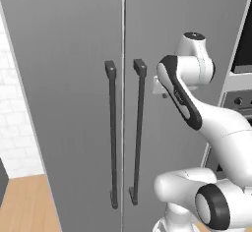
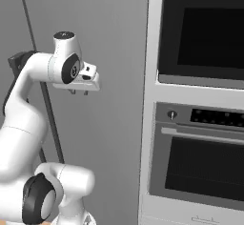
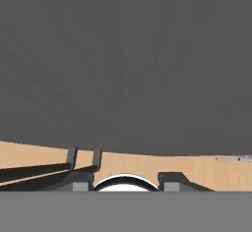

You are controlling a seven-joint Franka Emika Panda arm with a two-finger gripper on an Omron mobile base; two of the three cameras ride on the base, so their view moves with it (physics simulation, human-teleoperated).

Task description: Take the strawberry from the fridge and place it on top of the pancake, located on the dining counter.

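The strawberry must be behind the closed doors of the fridge [image 1: 74, 78]; it cannot be seen, and the pancake and dining counter are not visible from here. The fridge fills the left base view as two matte grey doors meeting at a thin seam, each with a long dark vertical bar: the left handle [image 1: 112, 137] and the right handle [image 1: 138, 132] stand just beside each other on either side of that seam. The end effector [image 2: 79, 91] hangs in front of the right door, to the right of the right handle and near its upper end, apart from it. Its fingers are small in the right base view, and I cannot tell how far they are spread. A built-in oven [image 2: 205, 138] stands to the right of the fridge.

The step in hand appears to be opening the door. To do it well, move left, straddle the bar squarely, close firmly, then pull along the door's arc.
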